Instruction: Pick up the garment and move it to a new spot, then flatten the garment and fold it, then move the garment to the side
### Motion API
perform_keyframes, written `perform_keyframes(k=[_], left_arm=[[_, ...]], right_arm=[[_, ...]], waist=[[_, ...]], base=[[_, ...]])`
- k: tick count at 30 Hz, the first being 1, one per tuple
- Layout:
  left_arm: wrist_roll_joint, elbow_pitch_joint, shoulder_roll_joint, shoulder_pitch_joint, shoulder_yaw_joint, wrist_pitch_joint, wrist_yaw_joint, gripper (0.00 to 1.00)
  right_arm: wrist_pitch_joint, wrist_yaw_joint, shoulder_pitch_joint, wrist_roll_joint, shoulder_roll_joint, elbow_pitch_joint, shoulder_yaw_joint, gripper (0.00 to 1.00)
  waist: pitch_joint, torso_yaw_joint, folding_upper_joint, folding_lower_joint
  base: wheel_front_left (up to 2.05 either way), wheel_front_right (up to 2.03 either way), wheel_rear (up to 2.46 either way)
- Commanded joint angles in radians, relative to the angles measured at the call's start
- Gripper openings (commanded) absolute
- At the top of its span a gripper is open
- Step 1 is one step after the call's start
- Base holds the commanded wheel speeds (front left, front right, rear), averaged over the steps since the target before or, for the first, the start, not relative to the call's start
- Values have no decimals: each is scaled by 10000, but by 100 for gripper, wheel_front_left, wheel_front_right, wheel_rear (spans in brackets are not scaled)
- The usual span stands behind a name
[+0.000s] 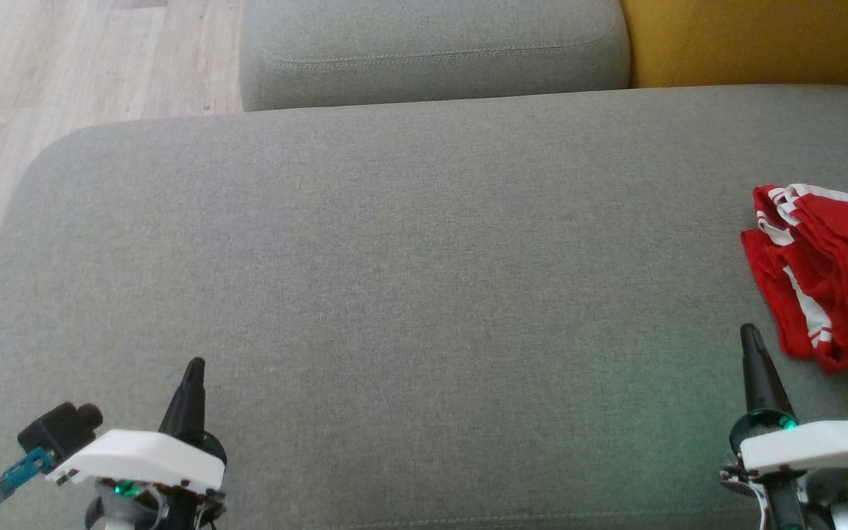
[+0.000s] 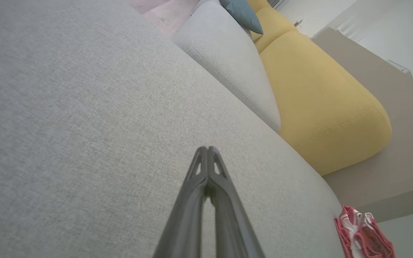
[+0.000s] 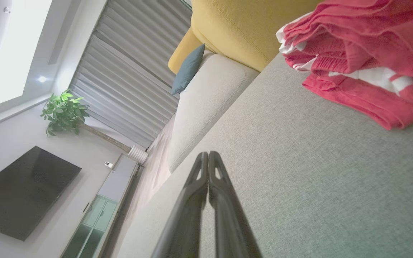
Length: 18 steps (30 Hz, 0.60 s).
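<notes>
Currently the left gripper (image 1: 194, 368) and right gripper (image 1: 750, 335) are clenched, empty. The red garment (image 1: 829, 272) lies crumpled just beside the right one, untouched.

No legible text, numbers or signs.
The red garment (image 1: 829, 272) shows white stripes, not letters; the grey sofa (image 1: 394, 294), yellow cushion (image 1: 748, 37) and dark screen (image 3: 23, 193) bear plain surfaces with no readable label or brand mark.

The garment (image 1: 836, 272) is red with white stripes, gathered into a loosely folded, rumpled bundle of layers. It lies on the grey seat cushion (image 1: 409, 280) at 3 o'clock in the head view, cut by the picture's edge.
</notes>
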Motion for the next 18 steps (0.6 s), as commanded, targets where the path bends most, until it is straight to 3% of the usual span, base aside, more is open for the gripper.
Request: perform_keyframes(k=[1,18], left_arm=[[-361,-270,37,-589,366,60,-158,0],[-2290,-62,-215,-801,974,468,-647,0]], right_arm=[[21,-4,-512,385,-240,-256,30,0],[100,-5,-871,2286,-260,195,-54,0]], waist=[[0,-1,0,0],[6,-7,0,0]], base=[[0,0,0],[0,0,0]])
